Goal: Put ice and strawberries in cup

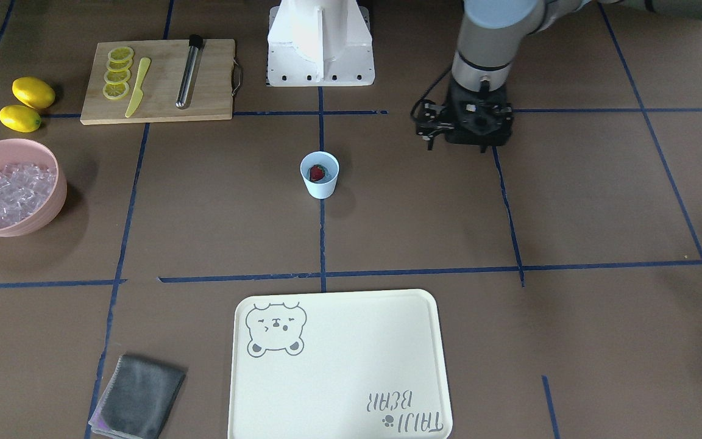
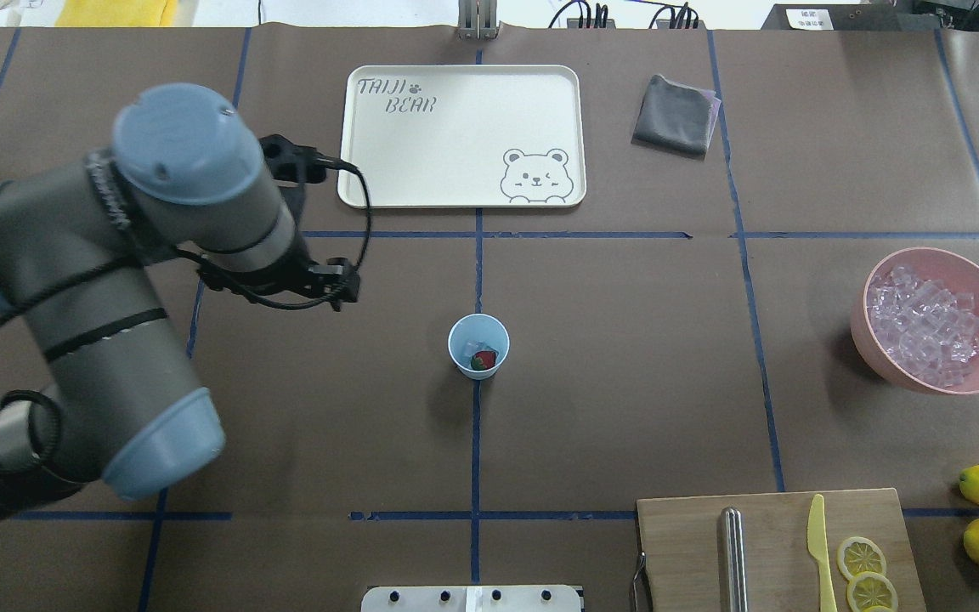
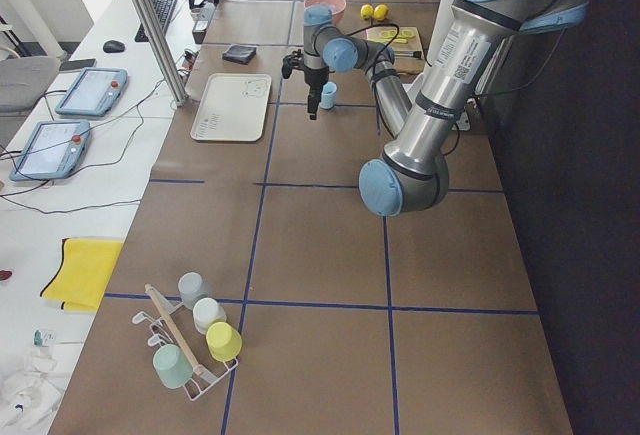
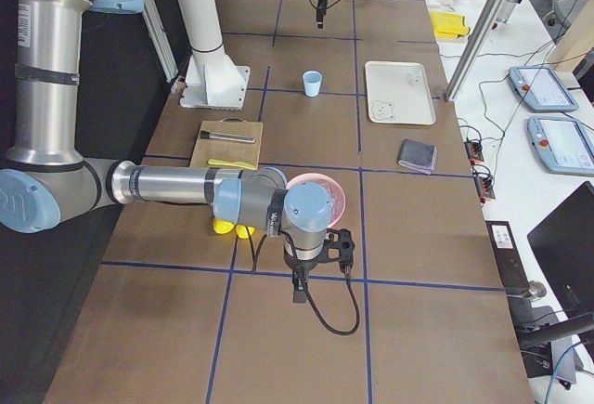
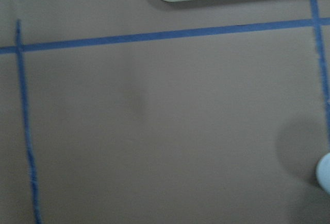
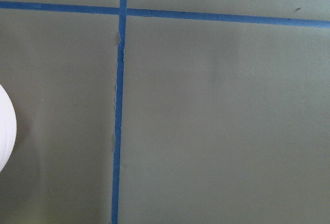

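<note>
Open table under the left gripper [image 1: 479,131] and clear across to the cup [image 1: 320,177], sole nearby obstacle; tray [image 2: 455,153] ahead, well apart.

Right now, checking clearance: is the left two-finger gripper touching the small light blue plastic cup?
Apart. The overhead view shows bare brown table between the left gripper and the cup.

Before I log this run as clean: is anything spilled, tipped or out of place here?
Nothing stands out. The cup stands upright with the strawberry inside, the pink bowl holds its ice, and no loose cubes show around them.
</note>
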You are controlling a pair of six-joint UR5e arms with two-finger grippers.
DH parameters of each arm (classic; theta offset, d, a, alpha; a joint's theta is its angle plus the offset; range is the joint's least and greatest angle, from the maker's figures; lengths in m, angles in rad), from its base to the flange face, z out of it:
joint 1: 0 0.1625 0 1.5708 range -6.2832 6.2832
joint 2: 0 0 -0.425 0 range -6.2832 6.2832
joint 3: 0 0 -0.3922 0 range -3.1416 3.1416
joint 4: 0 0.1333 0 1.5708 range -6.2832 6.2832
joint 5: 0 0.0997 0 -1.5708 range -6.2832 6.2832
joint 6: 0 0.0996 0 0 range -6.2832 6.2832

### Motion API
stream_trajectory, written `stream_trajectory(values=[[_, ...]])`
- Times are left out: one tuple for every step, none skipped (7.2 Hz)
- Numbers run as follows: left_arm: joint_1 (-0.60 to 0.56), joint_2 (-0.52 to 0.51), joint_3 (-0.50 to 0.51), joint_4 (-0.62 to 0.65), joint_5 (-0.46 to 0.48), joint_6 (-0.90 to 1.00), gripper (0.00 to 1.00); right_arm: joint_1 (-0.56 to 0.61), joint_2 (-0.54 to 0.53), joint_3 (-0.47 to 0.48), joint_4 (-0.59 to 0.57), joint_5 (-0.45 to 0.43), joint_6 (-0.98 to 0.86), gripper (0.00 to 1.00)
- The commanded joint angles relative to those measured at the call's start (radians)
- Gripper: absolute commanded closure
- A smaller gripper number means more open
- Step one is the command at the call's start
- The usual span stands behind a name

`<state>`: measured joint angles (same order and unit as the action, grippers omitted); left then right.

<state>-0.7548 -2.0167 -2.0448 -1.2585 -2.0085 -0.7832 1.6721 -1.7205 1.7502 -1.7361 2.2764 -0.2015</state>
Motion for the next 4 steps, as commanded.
stream_trajectory(values=[[-0.229, 0.192, -0.046, 0.005, -0.126, 0.364, 0.00, 0.000, -0.001, -0.001, 0.000, 0.000, 0.001, 0.00], [-0.355, 0.285, -0.038, 0.004, -0.203, 0.495, 0.00, 0.000, -0.004, -0.001, 0.001, 0.000, 0.001, 0.00], [-0.445, 0.362, -0.028, 0.007, -0.255, 0.609, 0.00, 0.000, -0.007, -0.001, 0.001, 0.000, 0.001, 0.00], [-0.466, 0.448, -0.020, 0.005, -0.271, 0.645, 0.00, 0.000, -0.008, 0.000, 0.001, 0.000, -0.001, 0.00]])
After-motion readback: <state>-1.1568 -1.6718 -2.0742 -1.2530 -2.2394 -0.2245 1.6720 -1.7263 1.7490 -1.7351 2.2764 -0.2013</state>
